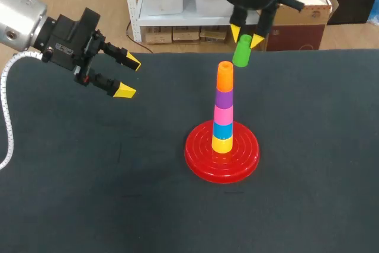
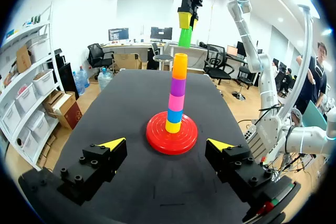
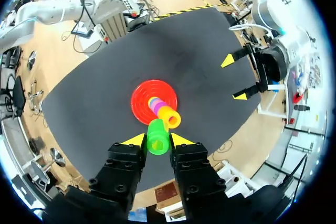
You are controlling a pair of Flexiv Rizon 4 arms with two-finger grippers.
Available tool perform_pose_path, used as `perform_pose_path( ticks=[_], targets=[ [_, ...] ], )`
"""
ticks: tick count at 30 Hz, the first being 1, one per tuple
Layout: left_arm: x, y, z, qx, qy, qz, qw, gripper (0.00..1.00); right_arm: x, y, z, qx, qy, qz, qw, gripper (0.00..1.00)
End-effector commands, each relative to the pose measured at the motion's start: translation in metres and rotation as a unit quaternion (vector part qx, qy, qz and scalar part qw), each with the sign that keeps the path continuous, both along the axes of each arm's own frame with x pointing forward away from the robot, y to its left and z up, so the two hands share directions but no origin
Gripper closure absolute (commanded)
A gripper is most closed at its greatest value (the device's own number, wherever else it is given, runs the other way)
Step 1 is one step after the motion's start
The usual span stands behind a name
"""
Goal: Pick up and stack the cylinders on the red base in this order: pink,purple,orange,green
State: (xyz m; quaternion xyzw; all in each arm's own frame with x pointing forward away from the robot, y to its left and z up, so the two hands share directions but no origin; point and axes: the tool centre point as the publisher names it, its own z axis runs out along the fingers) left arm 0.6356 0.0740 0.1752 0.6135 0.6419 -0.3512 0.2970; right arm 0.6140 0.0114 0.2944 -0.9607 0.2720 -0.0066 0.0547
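On the red base [image 1: 222, 157] stands a stack of cylinders, from the bottom yellow, blue, pink [image 1: 223, 113], purple [image 1: 224, 97] and orange [image 1: 225, 76] at the top. My right gripper [image 1: 246, 35] hangs above and slightly right of the stack, shut on the green cylinder [image 1: 242, 50], which is clear of the orange one. In the right wrist view the green cylinder [image 3: 157, 136] sits between the yellow tips with the stack [image 3: 165, 113] just ahead. My left gripper [image 1: 128, 76] hovers open and empty at the left, well away from the base [image 2: 172, 134].
The dark table [image 1: 89, 176] holds nothing else around the base.
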Motion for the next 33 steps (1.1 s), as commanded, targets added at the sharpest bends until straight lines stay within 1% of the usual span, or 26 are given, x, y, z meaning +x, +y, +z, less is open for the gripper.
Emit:
perform_pose_path(
  ticks=[1, 10, 16, 23, 29, 33],
  targets=[
    [0.001, 0.001, 0.000, -0.001, 0.000, -0.001, 1.000, 0.00, 0.006, 0.009, 0.005, -0.037, 0.030, 0.014, 0.999, 1.00],
    [0.001, 0.001, 0.000, -0.001, 0.000, -0.001, 1.000, 0.00, 0.000, 0.018, 0.002, -0.049, 0.037, 0.040, 0.997, 1.00],
    [0.001, 0.001, 0.000, -0.001, 0.000, -0.001, 1.000, 0.00, -0.005, 0.022, 0.000, -0.052, 0.042, 0.049, 0.997, 1.00],
    [0.001, 0.001, 0.000, -0.001, 0.000, -0.001, 1.000, 0.00, -0.008, 0.027, -0.008, -0.060, 0.045, 0.056, 0.996, 1.00],
    [0.001, 0.001, 0.000, -0.001, 0.000, -0.001, 1.000, 0.00, -0.005, 0.028, -0.015, -0.064, 0.043, 0.055, 0.996, 1.00],
    [0.001, 0.001, 0.000, -0.001, 0.000, -0.001, 1.000, 0.00, 0.001, 0.031, -0.017, -0.062, 0.036, 0.051, 0.996, 1.00]
  ],
)
